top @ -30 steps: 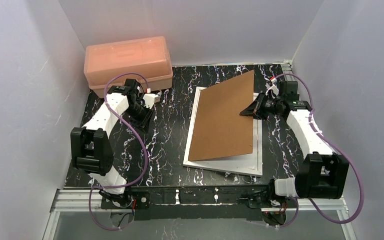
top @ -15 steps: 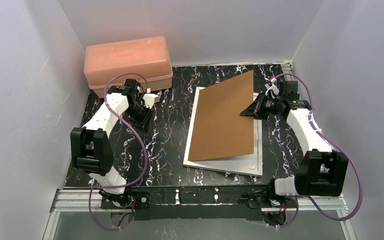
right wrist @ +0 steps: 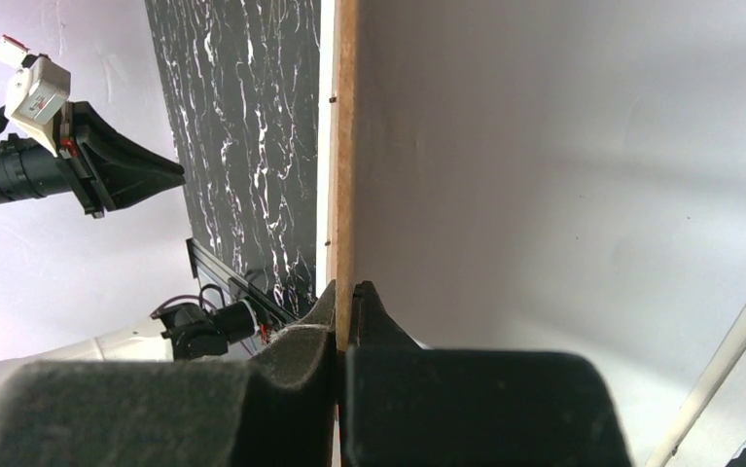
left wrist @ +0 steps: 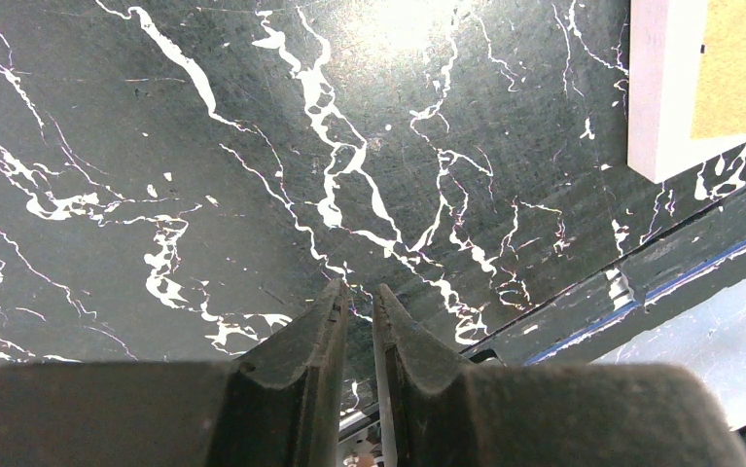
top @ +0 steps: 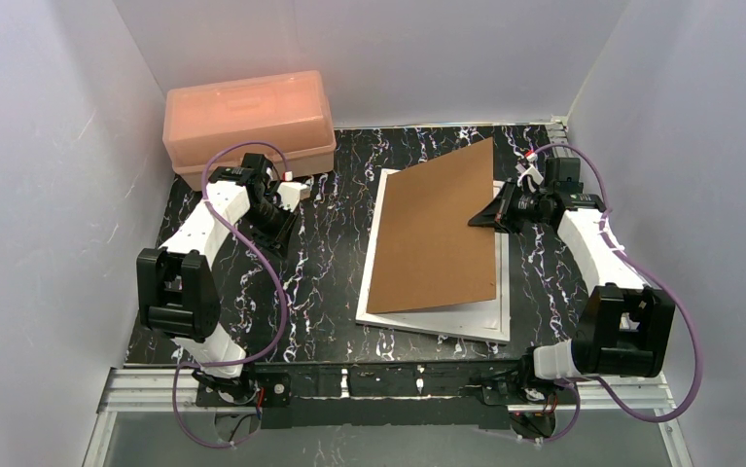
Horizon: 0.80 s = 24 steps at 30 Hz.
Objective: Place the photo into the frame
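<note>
Right arm (top: 583, 233) shifted; one frame (top: 437, 319), one board (top: 437, 229).

No lettering, label, brand mark or number can be read anywhere here. The small white tag (right wrist: 38, 97) on the left arm's wrist, at about ten o'clock in the right wrist view, looks blank, or any print on it is too small to tell.

My right gripper (top: 476, 220) pinches the backing board (top: 437, 229) at its three o'clock edge, tilting it over the frame (top: 388, 319) on the table (top: 330, 263). At ten o'clock sits the box (top: 249, 122), my left gripper (top: 281, 233) just before it.
</note>
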Available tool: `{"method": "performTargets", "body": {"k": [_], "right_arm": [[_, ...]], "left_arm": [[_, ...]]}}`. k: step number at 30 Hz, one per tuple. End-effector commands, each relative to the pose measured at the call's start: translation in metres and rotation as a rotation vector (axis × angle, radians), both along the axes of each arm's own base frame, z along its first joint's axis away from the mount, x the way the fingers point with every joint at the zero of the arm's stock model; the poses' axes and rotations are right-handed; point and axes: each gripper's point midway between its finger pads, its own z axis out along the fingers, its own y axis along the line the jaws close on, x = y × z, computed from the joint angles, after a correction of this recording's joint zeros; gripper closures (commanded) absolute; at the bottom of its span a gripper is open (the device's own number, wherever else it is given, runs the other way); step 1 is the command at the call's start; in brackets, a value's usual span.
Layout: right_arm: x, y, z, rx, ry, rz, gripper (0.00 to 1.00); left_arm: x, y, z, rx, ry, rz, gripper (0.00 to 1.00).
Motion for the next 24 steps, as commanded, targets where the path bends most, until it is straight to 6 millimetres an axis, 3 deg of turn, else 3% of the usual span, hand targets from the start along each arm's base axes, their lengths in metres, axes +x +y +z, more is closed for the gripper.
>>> {"method": "performTargets", "body": {"k": [1,7,15,24], "right_arm": [[-0.002,-0.003,-0.007,-0.035,-0.016,0.041,0.97],[-0.006,-0.009,-0.018,-0.077,0.006,0.04,0.87],[-0.004,-0.023,-0.025,-0.181,0.032,0.003,0.5],[0.004,-0.034,-0.024,-0.251,0.018,-0.011,0.36]], "left_arm": [[-0.007,-0.001,0.012,-0.011,-0.027,-0.016,0.85],[-0.007,-0.001,0.012,-0.01,-0.026,-0.018,0.85],[-0.006,-0.002,0.013,-0.013,-0.03,-0.017,0.85],[-0.006,-0.003,0.013,-0.018,-0.028,-0.016,0.85]]}}
